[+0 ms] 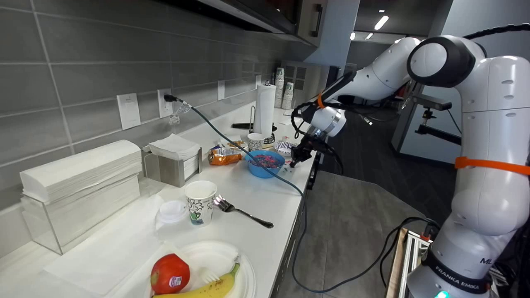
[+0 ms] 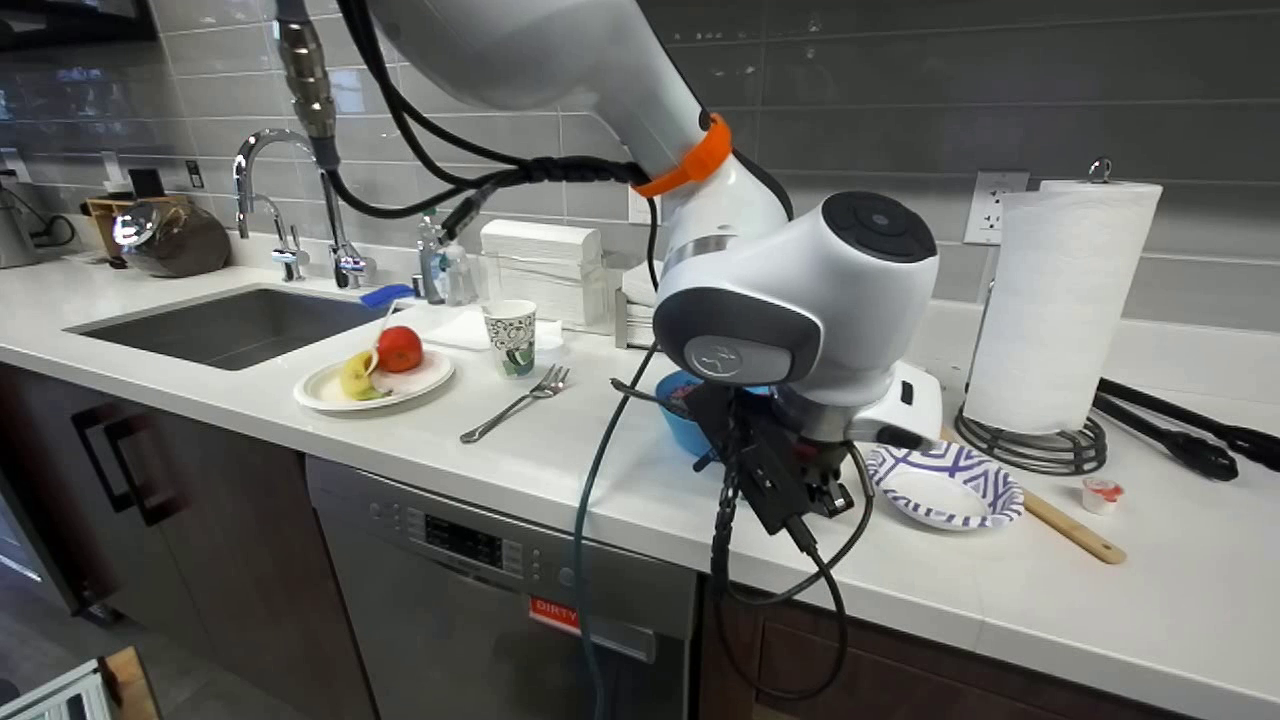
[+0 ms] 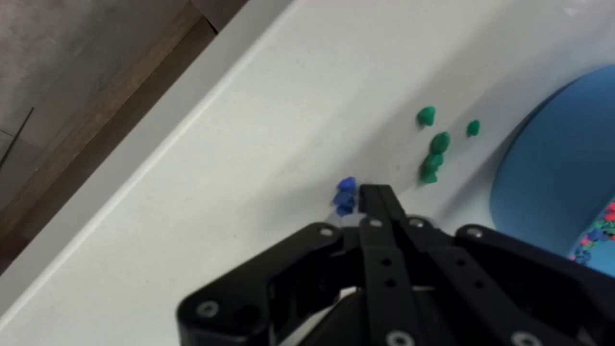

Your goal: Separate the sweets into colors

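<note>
The blue bowl (image 1: 261, 170) holds a mix of small pink, blue and green sweets (image 1: 267, 161). In the wrist view the bowl (image 3: 547, 163) is at the right edge, with some sweets (image 3: 596, 235) showing inside. Several green sweets (image 3: 439, 143) lie on the white counter beside the bowl. A small cluster of blue sweets (image 3: 344, 198) lies apart from the green ones, towards the counter's front edge. My gripper (image 3: 377, 187) points down at the counter with its fingers together and nothing seen between them. Its tips (image 1: 292, 164) are right beside the blue sweets; contact cannot be told.
The counter's front edge (image 3: 192, 115) is close to the gripper. A patterned paper bowl (image 2: 945, 487), a wooden handle (image 2: 1075, 528) and a paper towel roll (image 1: 265, 109) stand nearby. An orange snack bag (image 1: 225, 157) lies behind the bowl. A cable (image 1: 248, 155) crosses in front of the bowl. A fork (image 1: 244, 212) lies farther along.
</note>
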